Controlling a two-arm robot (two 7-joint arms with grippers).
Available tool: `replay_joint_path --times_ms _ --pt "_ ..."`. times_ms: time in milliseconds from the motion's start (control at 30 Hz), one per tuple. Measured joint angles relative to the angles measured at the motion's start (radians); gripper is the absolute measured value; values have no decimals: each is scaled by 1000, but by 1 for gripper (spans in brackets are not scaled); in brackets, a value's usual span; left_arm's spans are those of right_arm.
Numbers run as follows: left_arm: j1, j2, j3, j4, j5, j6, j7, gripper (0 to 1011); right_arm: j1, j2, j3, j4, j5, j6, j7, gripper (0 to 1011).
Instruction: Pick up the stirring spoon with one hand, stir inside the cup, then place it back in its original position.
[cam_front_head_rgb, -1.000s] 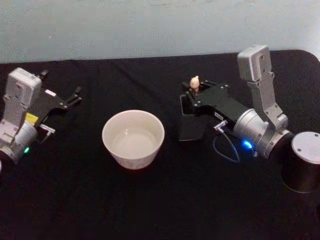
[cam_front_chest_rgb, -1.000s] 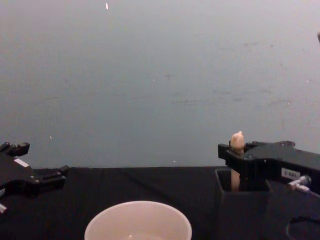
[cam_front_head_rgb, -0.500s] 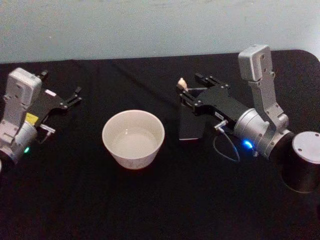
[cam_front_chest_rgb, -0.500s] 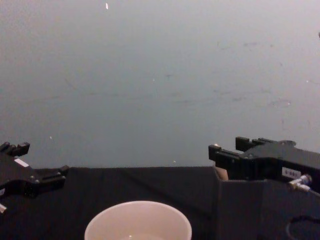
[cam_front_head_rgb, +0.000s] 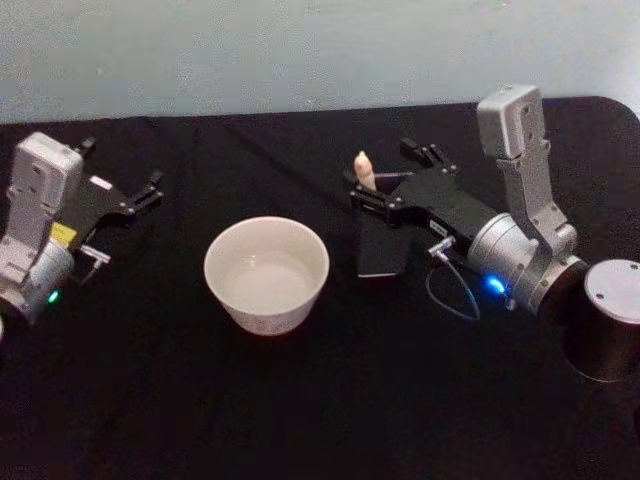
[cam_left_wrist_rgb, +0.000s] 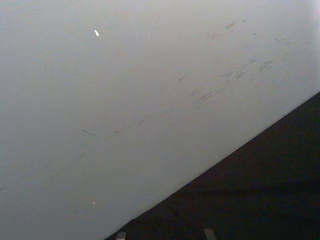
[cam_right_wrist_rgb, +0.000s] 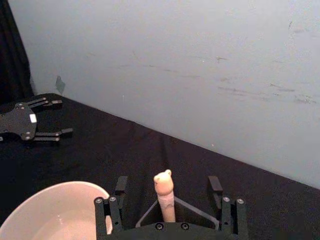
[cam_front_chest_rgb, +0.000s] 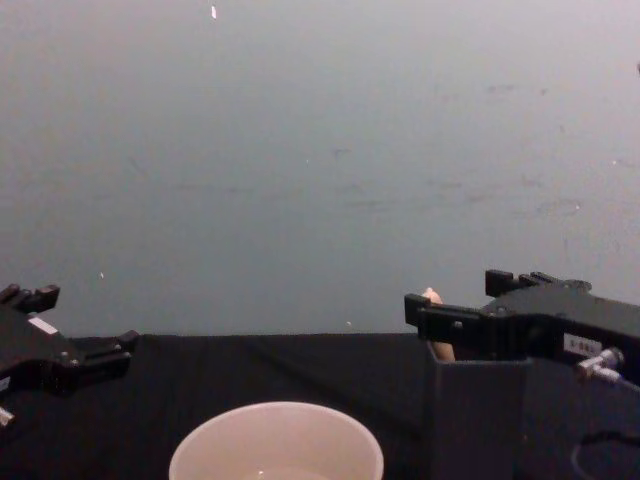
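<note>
The stirring spoon (cam_front_head_rgb: 365, 170) stands in the dark grey holder box (cam_front_head_rgb: 380, 250), its pale knobbed handle sticking up and leaning a little toward the cup. My right gripper (cam_front_head_rgb: 395, 175) is open around the handle, one finger on each side with a gap to both. In the right wrist view the handle (cam_right_wrist_rgb: 165, 194) rises between the two spread fingers (cam_right_wrist_rgb: 109, 210), above the holder's rim (cam_right_wrist_rgb: 200, 214). The cream cup (cam_front_head_rgb: 266, 275) sits left of the holder, with a little liquid inside. The spoon's shaft and bowl are hidden in the holder. From the chest view the knob (cam_front_chest_rgb: 432, 297) peeks beside the right gripper (cam_front_chest_rgb: 456, 293).
My left gripper (cam_front_head_rgb: 122, 165) rests open at the table's far left, away from the cup. A metal cylinder (cam_front_head_rgb: 610, 320) stands at the right edge behind the right arm. A black cloth covers the table (cam_front_head_rgb: 300, 400), with a pale wall close behind.
The right gripper, shut on the spoon handle a second ago, has opened and let it go. The spoon dropped lower into the holder. The left arm has not moved.
</note>
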Motion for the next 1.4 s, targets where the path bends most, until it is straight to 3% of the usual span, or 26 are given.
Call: replay_joint_path --times_ms 200,333,467,633,800,1067,1400 --pt "0 0 0 0 0 0 0 1001 -2 -5 12 -8 9 -19 15 1002" --pt "0 0 0 0 0 0 0 1001 -4 -21 47 -27 37 -60 18 1002" --pt "0 0 0 0 0 0 0 1001 -1 -54 93 -27 40 -111 -34 1002" --pt "0 0 0 0 0 0 0 1001 21 -87 129 42 -36 -140 -134 1002" --pt "0 0 0 0 0 0 0 1001 38 -90 138 124 -103 -136 -178 1002" --pt "0 0 0 0 0 0 0 1001 42 -80 126 214 -161 -91 -164 1002" --pt "0 0 0 0 0 0 0 1001 41 -82 123 231 -174 -75 -155 1002"
